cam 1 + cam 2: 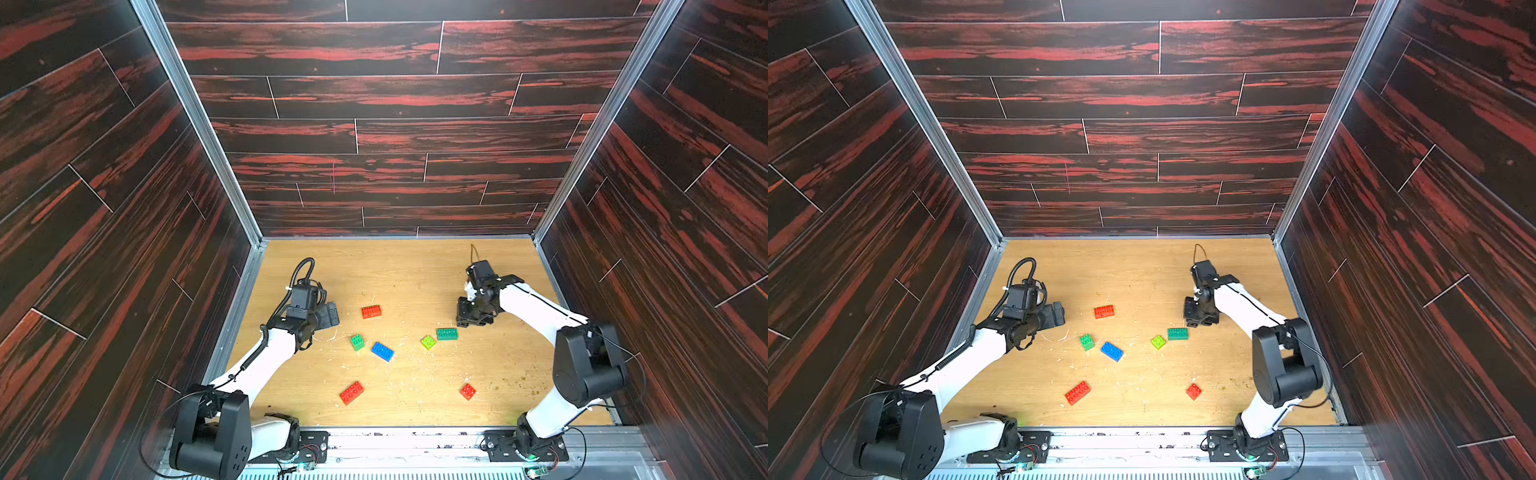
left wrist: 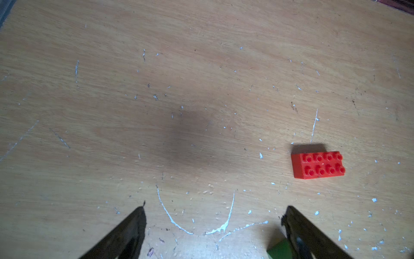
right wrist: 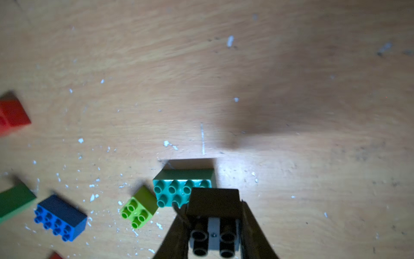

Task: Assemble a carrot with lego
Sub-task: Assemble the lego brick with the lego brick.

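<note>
The carrot is out of view; the lego lies loose on the wooden table (image 1: 415,270). In both top views I see a long red brick (image 1: 371,311), a green one (image 1: 356,342), a blue one (image 1: 382,351), a lime one (image 1: 428,342), a teal one (image 1: 447,333), another long red one (image 1: 351,392) and a small red one (image 1: 468,391). My right gripper (image 3: 212,213) is shut on a black brick (image 3: 214,200), just above and beside the teal brick (image 3: 177,190). My left gripper (image 2: 216,209) hangs open over bare table, left of the long red brick (image 2: 318,164).
Dark wood-pattern walls (image 1: 124,249) close in the table at the left, back and right. A metal rail (image 1: 415,440) with both arm bases runs along the front edge. White scratches and crumbs mark the table top.
</note>
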### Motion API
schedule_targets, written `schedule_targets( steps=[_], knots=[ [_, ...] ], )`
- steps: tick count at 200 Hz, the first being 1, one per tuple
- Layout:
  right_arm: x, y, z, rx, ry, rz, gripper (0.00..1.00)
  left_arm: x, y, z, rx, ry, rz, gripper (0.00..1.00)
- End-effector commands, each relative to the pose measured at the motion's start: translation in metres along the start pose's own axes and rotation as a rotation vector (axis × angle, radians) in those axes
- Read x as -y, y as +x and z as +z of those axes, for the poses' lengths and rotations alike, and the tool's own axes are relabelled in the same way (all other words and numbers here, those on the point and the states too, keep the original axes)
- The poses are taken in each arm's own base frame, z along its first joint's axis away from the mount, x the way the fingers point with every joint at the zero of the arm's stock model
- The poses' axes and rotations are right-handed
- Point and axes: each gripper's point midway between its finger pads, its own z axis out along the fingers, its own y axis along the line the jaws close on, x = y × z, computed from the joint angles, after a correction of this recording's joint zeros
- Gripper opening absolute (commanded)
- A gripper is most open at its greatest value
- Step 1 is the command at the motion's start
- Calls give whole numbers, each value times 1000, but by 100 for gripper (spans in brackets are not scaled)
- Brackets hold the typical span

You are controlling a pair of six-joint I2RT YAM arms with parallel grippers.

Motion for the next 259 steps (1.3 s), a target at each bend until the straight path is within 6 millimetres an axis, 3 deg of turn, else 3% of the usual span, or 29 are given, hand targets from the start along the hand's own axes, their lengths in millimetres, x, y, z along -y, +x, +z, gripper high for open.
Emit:
schedule_targets(
  steps=[1,85,259],
  knots=[
    [-2,6,7,-57,15,-70,14,1,0,-6,11,7,6,97],
    [-10,20,25,-119,47,-99,12,-2,2,-5,2,-8,11,97],
    [8,44,50,-208,114,-83,9,-4,4,-6,0,-17,19,97]
  ],
)
